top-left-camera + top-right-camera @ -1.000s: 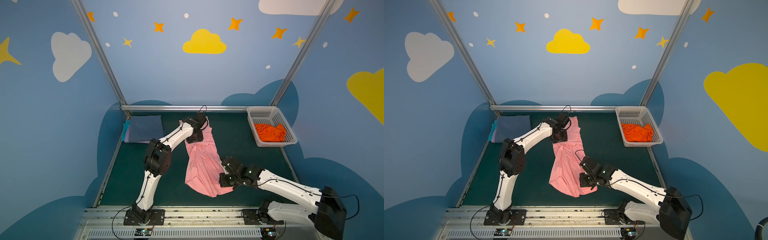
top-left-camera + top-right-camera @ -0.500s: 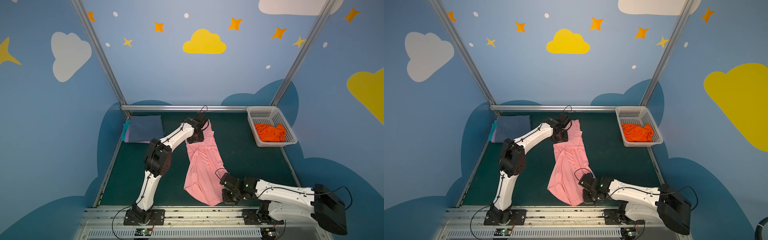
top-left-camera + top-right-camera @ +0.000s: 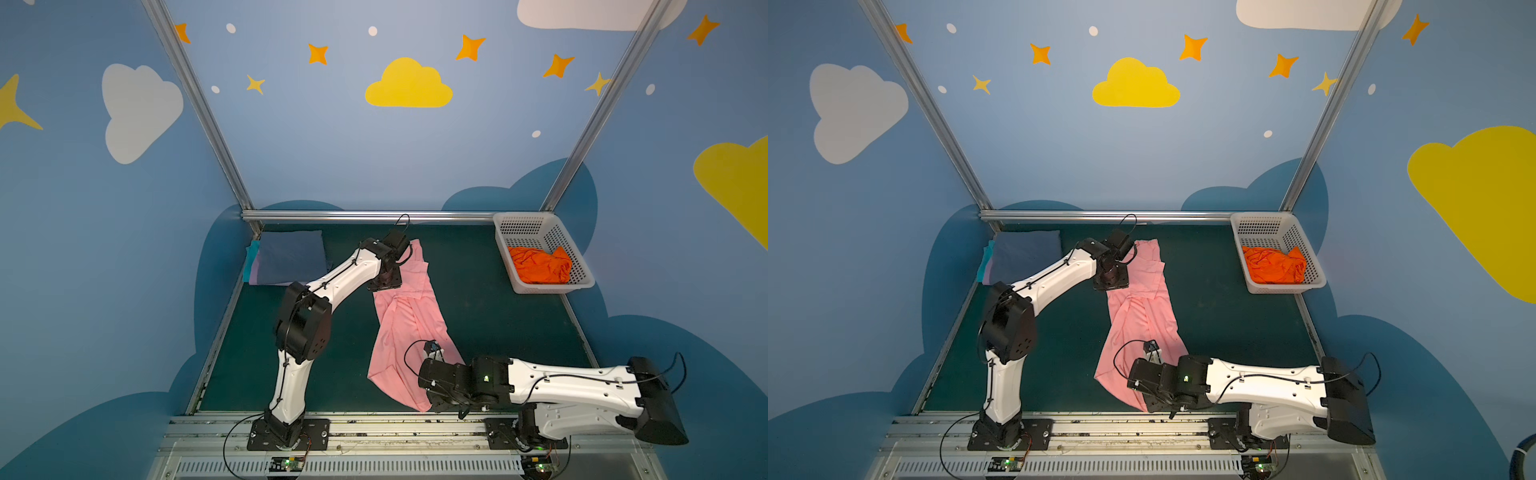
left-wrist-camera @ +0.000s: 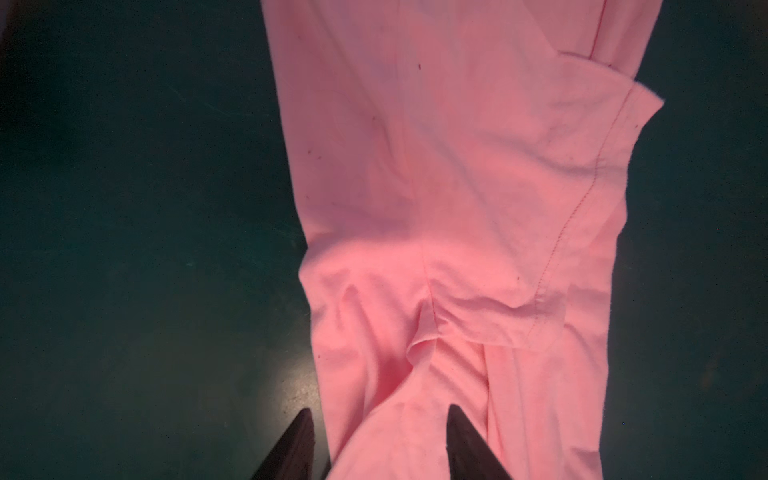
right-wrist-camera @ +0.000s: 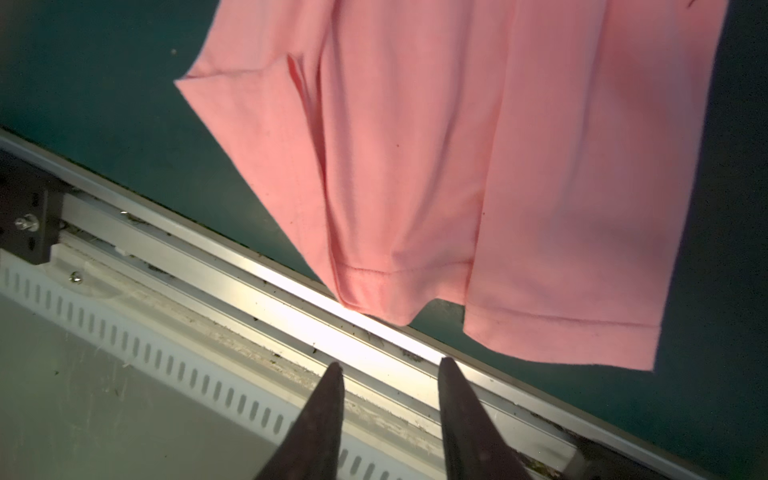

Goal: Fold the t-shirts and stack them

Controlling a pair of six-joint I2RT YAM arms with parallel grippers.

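Fig.: right gripper (image 5: 390,361) fingers spread, empty, above front rail (image 5: 232,266) at 6 o'clock. Left gripper (image 4: 379,408) fingers spread, nothing pinched, over the pink t-shirt (image 3: 409,324) near 12, which lies rumpled 12→6 at table ctr. Likely risk: w/ neither end gripped, the hem at the table edge may slip off and the creases fold in crooked. Basket (image 3: 540,226) at 2 o'clock holds the crumpled orange t-shirt (image 3: 538,266); folded stack (image 3: 291,257) at 10.
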